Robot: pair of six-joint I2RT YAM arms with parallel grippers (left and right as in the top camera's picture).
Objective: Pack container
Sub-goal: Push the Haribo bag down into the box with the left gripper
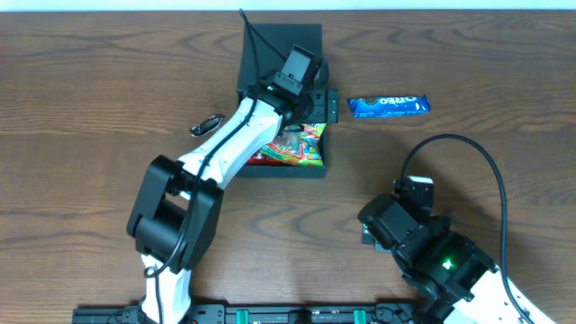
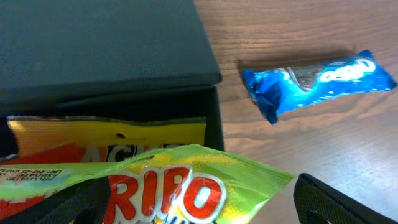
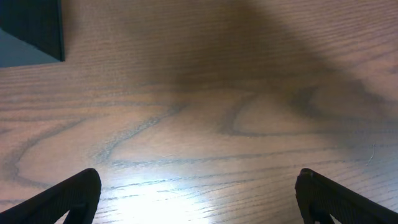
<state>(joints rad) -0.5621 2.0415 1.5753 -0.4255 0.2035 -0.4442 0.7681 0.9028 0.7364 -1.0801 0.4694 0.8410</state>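
Note:
The dark container [image 1: 281,43] stands at the back middle of the table, lid flap open to the far side. Inside lie a green and red Haribo packet [image 1: 295,148] and a yellow packet under it [image 2: 106,137]. My left gripper [image 1: 310,112] hangs open just over the box's right part, its fingers either side of the Haribo packet [image 2: 186,180] without closing on it. The lid also shows in the left wrist view [image 2: 106,43]. A blue Oreo packet [image 1: 389,105] lies on the table right of the box. My right gripper [image 1: 378,223] is open and empty over bare wood.
A small black oval object [image 1: 207,124] lies left of the box. The Oreo packet also shows in the left wrist view [image 2: 317,81]. A corner of the box shows in the right wrist view [image 3: 31,31], and the right gripper [image 3: 199,199] is well above the tabletop.

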